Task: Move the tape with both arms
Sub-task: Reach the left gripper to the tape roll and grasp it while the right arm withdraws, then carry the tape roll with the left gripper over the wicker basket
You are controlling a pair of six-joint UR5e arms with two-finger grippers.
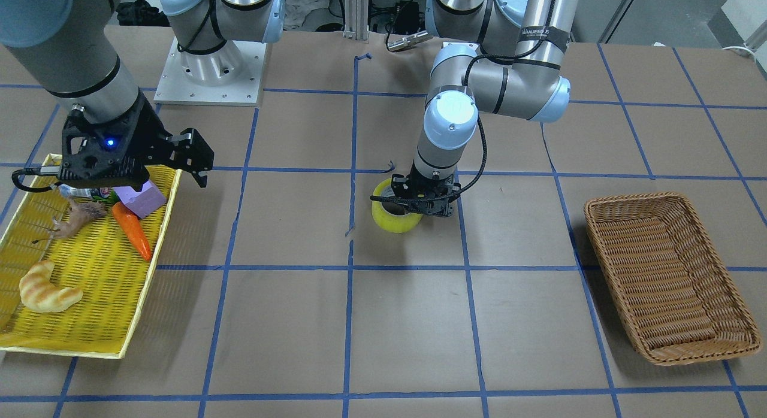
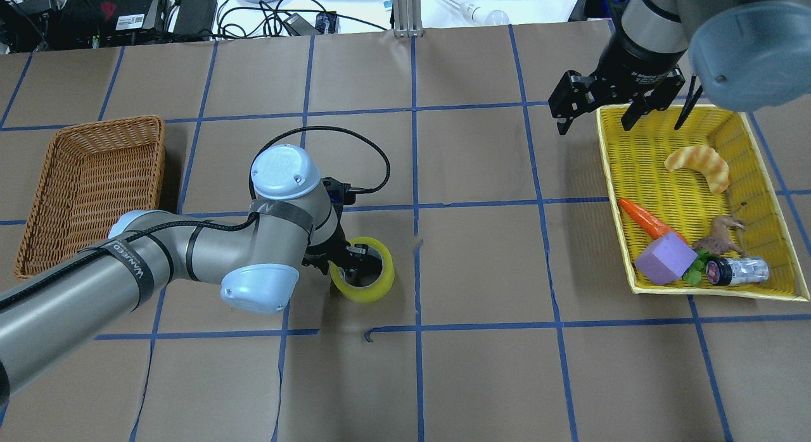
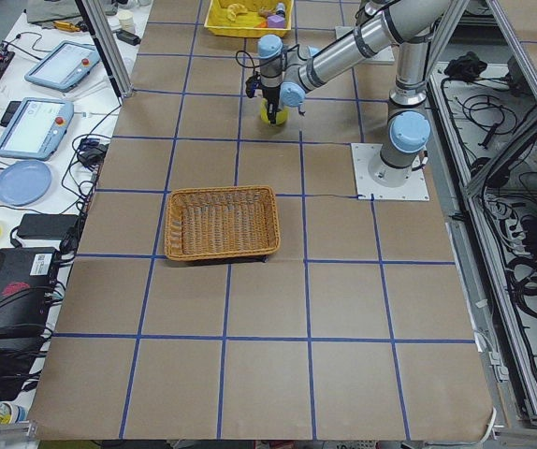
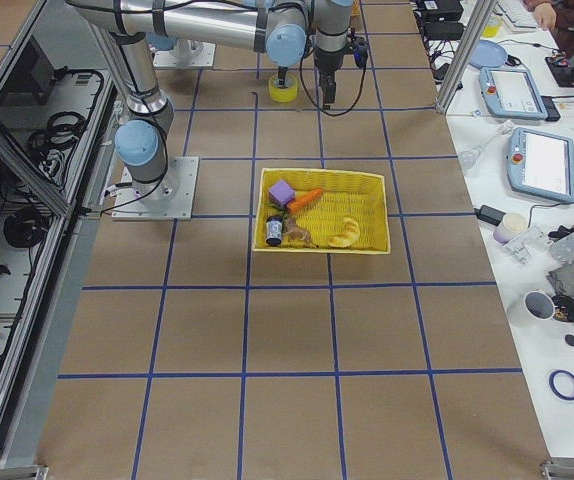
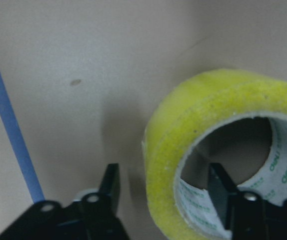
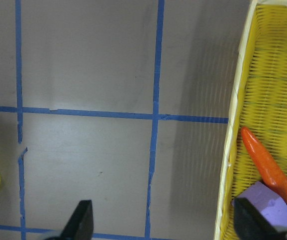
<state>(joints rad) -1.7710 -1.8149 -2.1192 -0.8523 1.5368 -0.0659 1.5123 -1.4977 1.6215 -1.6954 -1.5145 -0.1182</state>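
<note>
Tape (image 1: 392, 221) is seen resting on the table (image 2: 481, 271), near centre. Its wall is straddled by the left gripper (image 5: 163, 170), jaws parted: one finger (image 5: 221, 195) inside the core, the other outside, with a small gap at the outer face. The right gripper (image 2: 595, 119) is spread wide with nothing held, above the yellow tray (image 2: 611, 195) edge.

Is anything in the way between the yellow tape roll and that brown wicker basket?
Nothing visible does. Only bare table lies between the tape and the wicker basket, though the left arm itself hangs over that stretch. The left gripper straddles the roll's wall.
</note>
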